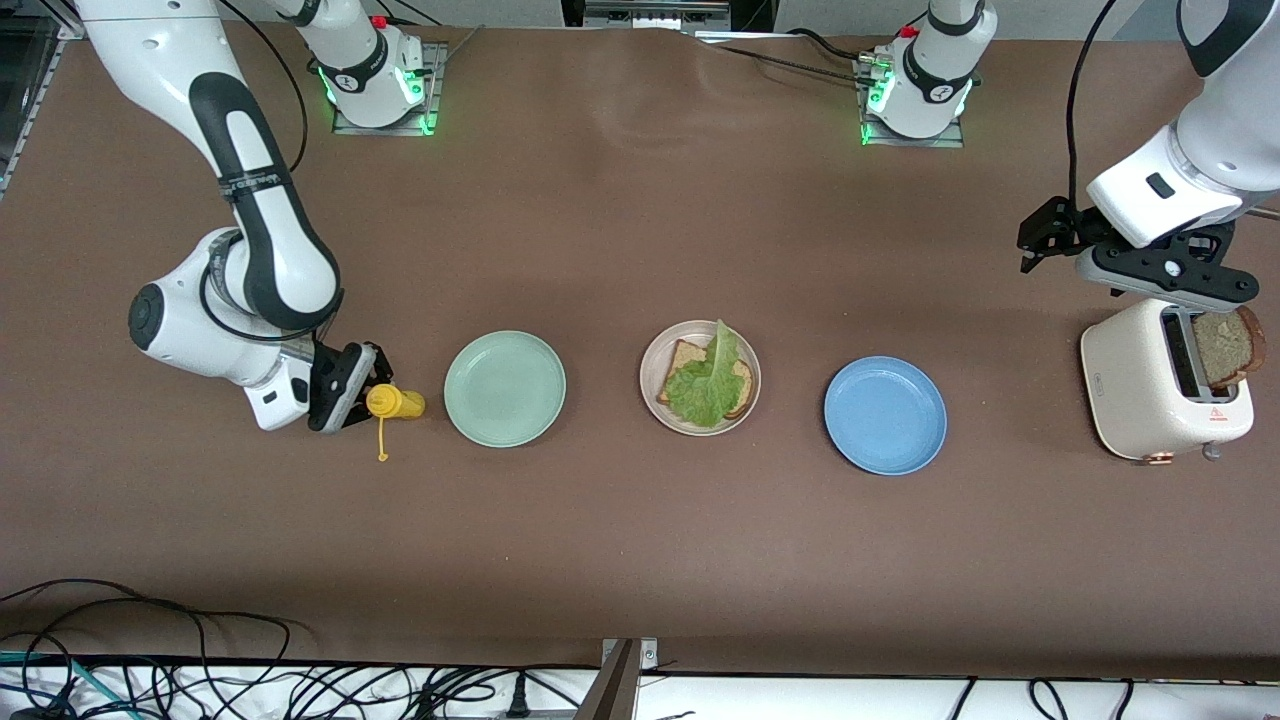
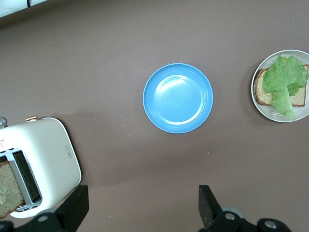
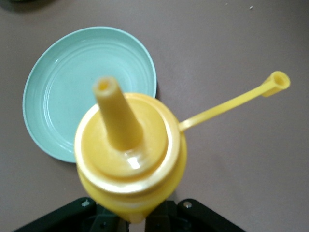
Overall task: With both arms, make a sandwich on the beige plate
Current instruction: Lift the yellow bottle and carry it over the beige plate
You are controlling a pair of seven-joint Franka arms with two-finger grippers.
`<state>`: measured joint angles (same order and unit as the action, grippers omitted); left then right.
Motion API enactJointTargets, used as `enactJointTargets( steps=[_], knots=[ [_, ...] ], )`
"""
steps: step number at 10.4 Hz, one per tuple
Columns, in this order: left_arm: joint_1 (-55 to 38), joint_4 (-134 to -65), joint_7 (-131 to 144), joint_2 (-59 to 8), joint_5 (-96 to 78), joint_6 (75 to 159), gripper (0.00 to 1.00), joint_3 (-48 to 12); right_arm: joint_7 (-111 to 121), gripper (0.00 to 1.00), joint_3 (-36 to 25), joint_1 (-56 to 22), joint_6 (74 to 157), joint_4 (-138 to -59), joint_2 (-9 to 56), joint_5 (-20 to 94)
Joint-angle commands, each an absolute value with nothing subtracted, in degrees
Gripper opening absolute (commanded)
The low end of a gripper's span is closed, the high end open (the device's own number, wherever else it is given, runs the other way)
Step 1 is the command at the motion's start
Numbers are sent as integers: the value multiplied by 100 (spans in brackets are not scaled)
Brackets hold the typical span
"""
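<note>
The beige plate (image 1: pixel 745 352) sits mid-table and holds one brown bread slice (image 1: pixel 685 357) with a green lettuce leaf (image 1: pixel 706 385) on top. The plate (image 2: pixel 260 108), bread (image 2: pixel 261 90) and lettuce (image 2: pixel 285 79) also show in the left wrist view. A second bread slice (image 1: pixel 1228 348) stands in the toaster (image 1: pixel 1140 385). My left gripper (image 1: pixel 1165 275) hangs open and empty over the toaster's edge; it also shows in the left wrist view (image 2: pixel 141 208). My right gripper (image 1: pixel 365 398) is shut on the yellow squeeze bottle (image 1: pixel 398 403), beside the mint-green plate (image 1: pixel 505 388).
A blue plate (image 1: pixel 885 414) lies between the beige plate and the toaster. The bottle's open cap dangles on its strap (image 1: pixel 382 440). In the right wrist view the bottle (image 3: pixel 130 159) fills the front, with the mint-green plate (image 3: pixel 58 111) beside it. Cables run along the table's near edge.
</note>
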<state>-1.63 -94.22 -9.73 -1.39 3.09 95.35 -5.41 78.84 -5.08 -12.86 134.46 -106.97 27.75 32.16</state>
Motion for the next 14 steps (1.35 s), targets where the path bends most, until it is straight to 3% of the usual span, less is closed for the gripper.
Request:
enactJointTargets(
  steps=[1,8,11,14],
  knots=[
    [-149,-9264,-940,-193,193,9439,100,-545,6450,0,-370,-1458,13325,-10381,2637,1889],
    [-141,-9264,-940,-193,185,9439,100,-536,2501,0,70,-2520,11839,-9229,2628,125],
    [-123,-9264,-941,-202,176,9439,100,-536,1453,0,-297,-3442,11410,-8887,2750,-53],
    [-158,-9264,-941,-185,176,9439,100,-545,731,0,-508,-4093,10672,-8054,3206,-149]
  ],
)
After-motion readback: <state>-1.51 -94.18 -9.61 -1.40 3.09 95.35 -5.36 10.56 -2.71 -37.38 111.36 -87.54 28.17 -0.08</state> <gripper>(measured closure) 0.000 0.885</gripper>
